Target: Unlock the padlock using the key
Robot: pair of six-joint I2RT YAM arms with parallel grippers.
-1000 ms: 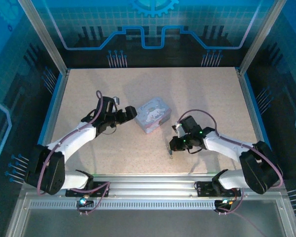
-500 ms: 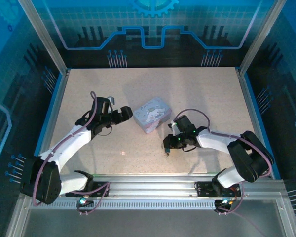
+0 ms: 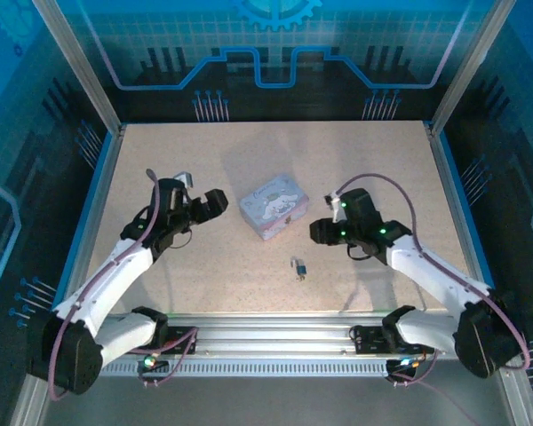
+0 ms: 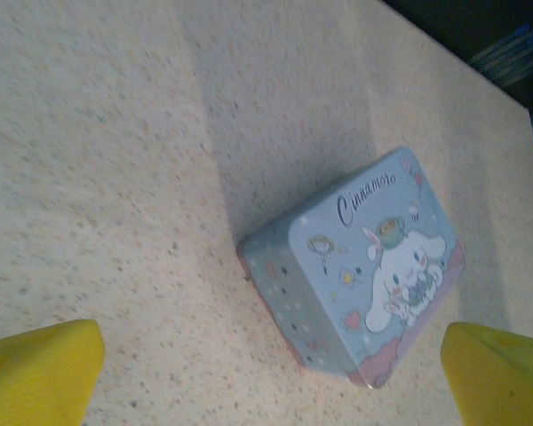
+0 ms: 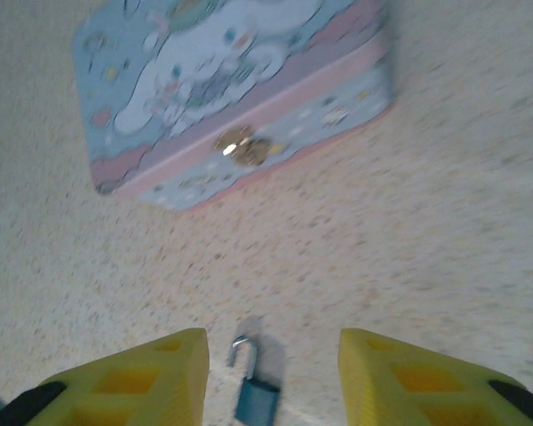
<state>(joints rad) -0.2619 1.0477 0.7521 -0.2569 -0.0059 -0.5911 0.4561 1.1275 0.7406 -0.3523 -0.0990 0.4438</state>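
Bluish padlock [image 5: 256, 401], small and blurred, shackle open

**One readable word: the script on the tin lid**

You have a single legible text to go by. In the left wrist view it stands on the lid of the pale blue and pink rectangular metal tin [image 4: 364, 284]. A dark cursive word runs along one edge of the lid, just beside the white long-eared cartoon figure [image 4: 410, 262]. You can read "Cinnamoro"; any letters after that are too small to make out. In the right wrist view the lid print is blurred, and from the top camera it is too small for you to read.
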